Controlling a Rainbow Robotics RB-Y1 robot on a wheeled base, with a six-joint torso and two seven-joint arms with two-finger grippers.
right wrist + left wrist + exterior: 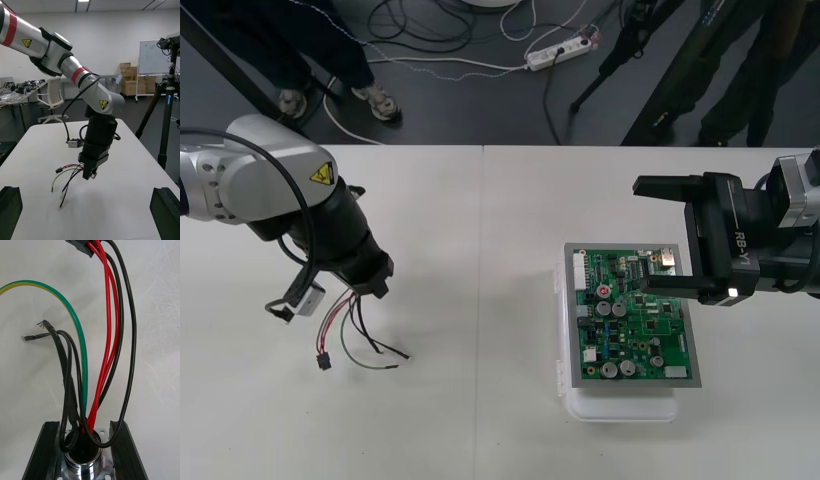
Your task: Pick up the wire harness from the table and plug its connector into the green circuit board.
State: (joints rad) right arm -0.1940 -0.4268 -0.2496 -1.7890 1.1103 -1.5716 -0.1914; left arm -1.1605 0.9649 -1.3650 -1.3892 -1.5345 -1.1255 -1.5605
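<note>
- The desk [480, 430] carries everything. The left arm [250, 185] reaches in over its left half and the right arm [780, 235] over its right half.
- The circuit board [635, 320] lies flat on a white base [620, 408] on the desk's right half, nearer the right edge. No part of the harness is in it.
- The right fingers [670, 186] are spread wide and hold nothing. They hover at the board's far side, one beyond its far edge and the other above the board itself.
- The left fingers [41, 453] are clenched on the harness [350, 325], pinching its round metal socket [82, 465] between them. They are above the desk's left half, about midway between the far and near edges.
- From the socket the wires [108, 333] run straight away from the fingers, down toward the desk and its near edge; this is the harness's long axis. Whether the loose ends touch the desk cannot be told.
- The small black plug [324, 362] hangs at the end of the red wires, the point farthest from the left fingers, with nothing steadying it.
- The board lies well apart from the harness, toward the right edge, and the right fingers are by far the nearer to it. The harness is held by its socket end, so the coming move likely turns on carrying it across the desk. The dangling plug would then need to be brought under control, perhaps by the free right fingers.
</note>
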